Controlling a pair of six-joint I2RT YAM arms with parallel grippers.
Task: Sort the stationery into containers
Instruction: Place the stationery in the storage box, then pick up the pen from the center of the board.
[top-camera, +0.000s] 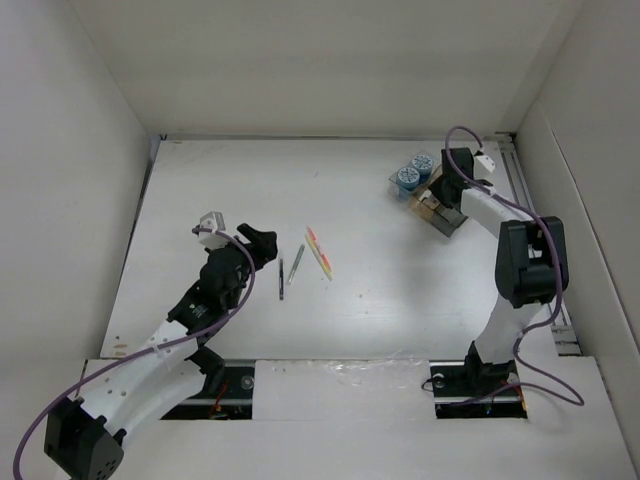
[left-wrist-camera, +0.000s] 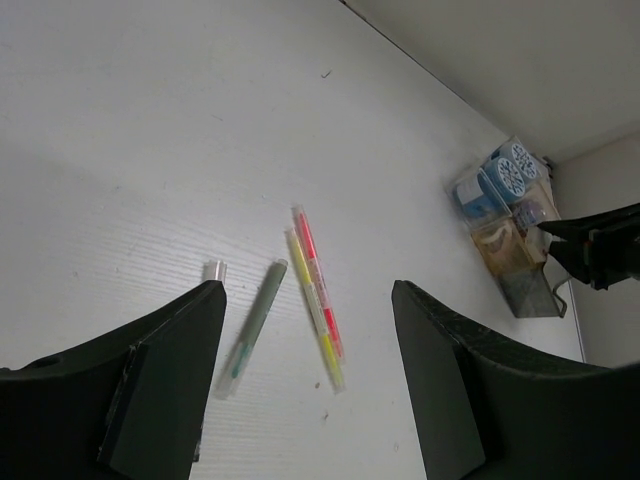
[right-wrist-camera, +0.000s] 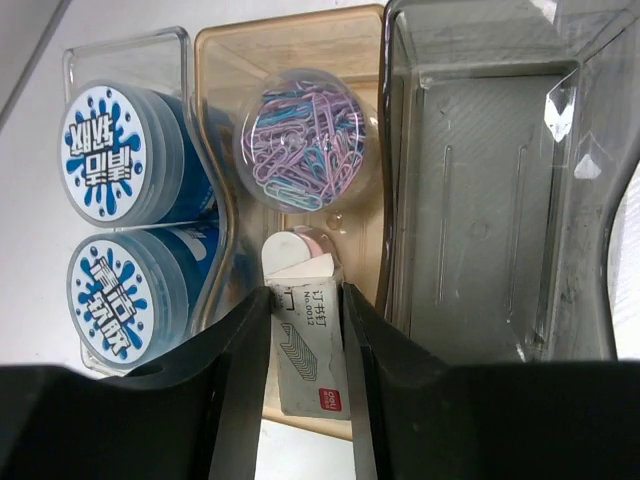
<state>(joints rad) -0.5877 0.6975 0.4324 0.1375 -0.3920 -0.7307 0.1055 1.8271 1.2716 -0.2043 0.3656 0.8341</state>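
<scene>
Two slim orange-yellow pens (top-camera: 318, 252) lie side by side mid-table, with a grey-green pen (top-camera: 296, 263) and a thin dark pen (top-camera: 281, 278) to their left. My left gripper (top-camera: 262, 243) is open and empty just left of them; in its wrist view (left-wrist-camera: 307, 290) the orange-yellow pens (left-wrist-camera: 318, 295) and the grey-green pen (left-wrist-camera: 255, 318) lie between the fingers. The organizer tray (top-camera: 447, 222) stands at the back right. Two blue-and-white tubs (right-wrist-camera: 105, 150) (right-wrist-camera: 110, 295) sit in its clear compartment. My right gripper (right-wrist-camera: 307, 295) is part open around a small white staples box (right-wrist-camera: 312, 350) above the tan compartment (right-wrist-camera: 230, 60).
A round tub of paper clips (right-wrist-camera: 305, 140) and a pink-white roll (right-wrist-camera: 300, 248) sit in the tan compartment. The smoky grey compartment (right-wrist-camera: 490, 200) holds nothing. White walls enclose the table on the left, back and right.
</scene>
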